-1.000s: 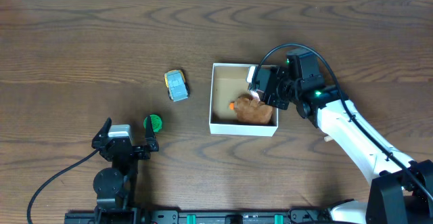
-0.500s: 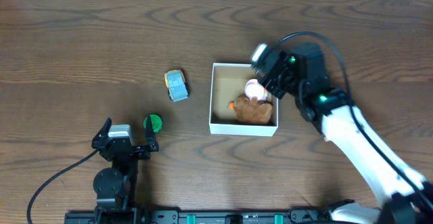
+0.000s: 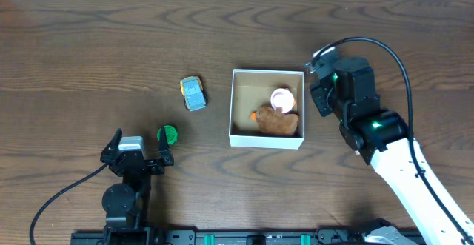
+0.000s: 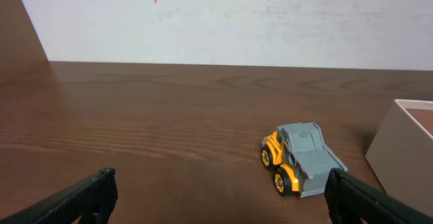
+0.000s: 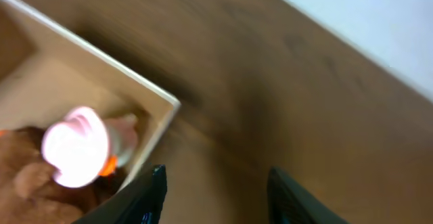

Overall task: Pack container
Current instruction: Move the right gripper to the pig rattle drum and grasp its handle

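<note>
The container (image 3: 238, 107) is a square white-walled box with a tan inside at the table's middle. In it lie a brown plush toy (image 3: 278, 123) and a pink-and-white round toy (image 3: 281, 98). The box wall (image 5: 145, 88), the pink toy (image 5: 76, 146) and the plush (image 5: 27, 190) show in the right wrist view. My right gripper (image 3: 317, 82) is open and empty, just right of the box. My left gripper (image 3: 138, 150) is open and empty at the front left. A grey-and-yellow toy truck (image 3: 193, 93) lies left of the box; it also shows in the left wrist view (image 4: 300, 158).
A small green round toy (image 3: 169, 134) lies next to the left gripper's right finger. The box's corner (image 4: 404, 143) shows at the right edge of the left wrist view. A pale wall borders the table's far edge.
My right gripper has let go of the pink toy into the box and has drawn back to the right, out of the box. The left arm has not moved.
</note>
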You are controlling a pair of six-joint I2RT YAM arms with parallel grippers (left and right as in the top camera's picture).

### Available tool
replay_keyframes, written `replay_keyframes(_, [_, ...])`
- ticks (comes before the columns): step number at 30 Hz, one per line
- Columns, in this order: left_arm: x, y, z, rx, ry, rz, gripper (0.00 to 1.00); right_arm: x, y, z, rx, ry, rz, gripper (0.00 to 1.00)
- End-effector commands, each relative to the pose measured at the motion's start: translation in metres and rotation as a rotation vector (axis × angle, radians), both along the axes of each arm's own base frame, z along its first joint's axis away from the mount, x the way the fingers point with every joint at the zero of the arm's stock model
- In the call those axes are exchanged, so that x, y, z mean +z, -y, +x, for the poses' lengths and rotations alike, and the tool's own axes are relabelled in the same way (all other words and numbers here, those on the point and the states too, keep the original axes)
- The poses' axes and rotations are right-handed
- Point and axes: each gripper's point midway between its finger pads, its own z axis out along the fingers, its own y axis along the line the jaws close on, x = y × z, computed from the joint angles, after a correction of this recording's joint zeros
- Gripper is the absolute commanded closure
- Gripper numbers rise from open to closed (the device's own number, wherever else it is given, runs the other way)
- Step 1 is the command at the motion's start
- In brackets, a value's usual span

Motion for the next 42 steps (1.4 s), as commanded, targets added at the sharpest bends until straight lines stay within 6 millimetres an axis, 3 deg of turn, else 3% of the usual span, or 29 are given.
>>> replay_keyframes(1, [-0.018,-0.001,0.000,0.008,-0.047,-0.012,0.02,0.001,0.033,-0.003,-0.317,-0.001,0.124,0.50])
replay_keyframes(8, [-0.018,-0.001,0.000,0.008,-0.047,-0.012,0.02,-0.034,0.071,-0.043,-0.676,-0.176,0.272,0.43])
replay_keyframes(16, [-0.018,-0.001,0.000,0.008,-0.047,-0.012,0.02,-0.060,0.084,-0.085,-0.864,-0.318,0.275,0.37])
replay_keyframes(27, [-0.018,-0.001,0.000,0.008,-0.047,-0.012,0.02,-0.121,0.096,-0.101,-1.126,-0.282,0.448,0.39])
replay_keyframes(42, [-0.018,-0.001,0.000,0.008,-0.047,-0.012,0.02,-0.155,0.124,-0.124,-1.356,-0.226,0.521,0.34])
